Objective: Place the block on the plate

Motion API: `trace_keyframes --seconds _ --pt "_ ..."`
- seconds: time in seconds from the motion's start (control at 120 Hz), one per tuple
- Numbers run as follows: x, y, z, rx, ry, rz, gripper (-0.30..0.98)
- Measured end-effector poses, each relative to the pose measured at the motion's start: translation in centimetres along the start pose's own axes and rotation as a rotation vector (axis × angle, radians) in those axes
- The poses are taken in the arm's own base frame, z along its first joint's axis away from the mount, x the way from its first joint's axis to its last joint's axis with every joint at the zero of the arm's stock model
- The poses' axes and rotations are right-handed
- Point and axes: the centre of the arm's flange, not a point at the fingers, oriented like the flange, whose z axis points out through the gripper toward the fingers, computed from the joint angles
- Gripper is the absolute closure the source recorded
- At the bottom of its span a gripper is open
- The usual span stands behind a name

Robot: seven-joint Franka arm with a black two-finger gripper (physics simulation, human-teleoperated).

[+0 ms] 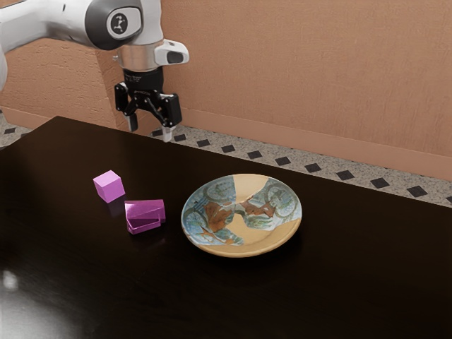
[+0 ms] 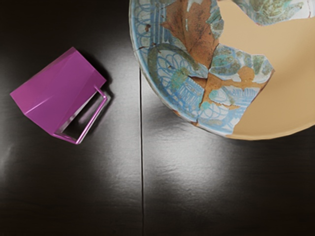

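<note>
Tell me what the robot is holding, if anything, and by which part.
Nothing: the claw hangs open and empty; the pink cube is on the table.

And here's the table [image 1: 339, 282], dark polished wood by the look of it, throwing back pale glare. The plate [image 1: 265, 236] looks like glazed ceramic, painted blue and rust, with smooth, duller tan patches between. Now the purple piece [image 2: 56, 96] — hard, faceted, slick as lacquered plastic! The block [image 1: 109, 186] looks smooth and nearly matt. Up on the arm [image 1: 49, 21], clean white plastic-like casing; the gripper [image 1: 150, 131], black with small glints. Behind, matt plaster wall [image 1: 282, 56] — rougher toward the exterior view's left — above speckled, stone-like floor [image 1: 325, 169].
</note>
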Motion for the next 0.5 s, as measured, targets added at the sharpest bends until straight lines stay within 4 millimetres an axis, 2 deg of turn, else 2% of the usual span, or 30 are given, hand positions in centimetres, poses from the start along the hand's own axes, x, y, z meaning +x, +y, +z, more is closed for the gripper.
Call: trace_keyframes --seconds 0.342,0.442,0.5 --pt "0.7 -0.1 0.5 0.004 0.008 0.000 0.00" --pt "1.8 -1.0 1.4 0.000 0.010 0.015 0.00" --pt "2.8 -2.2 2.4 -0.003 0.006 0.020 0.00"
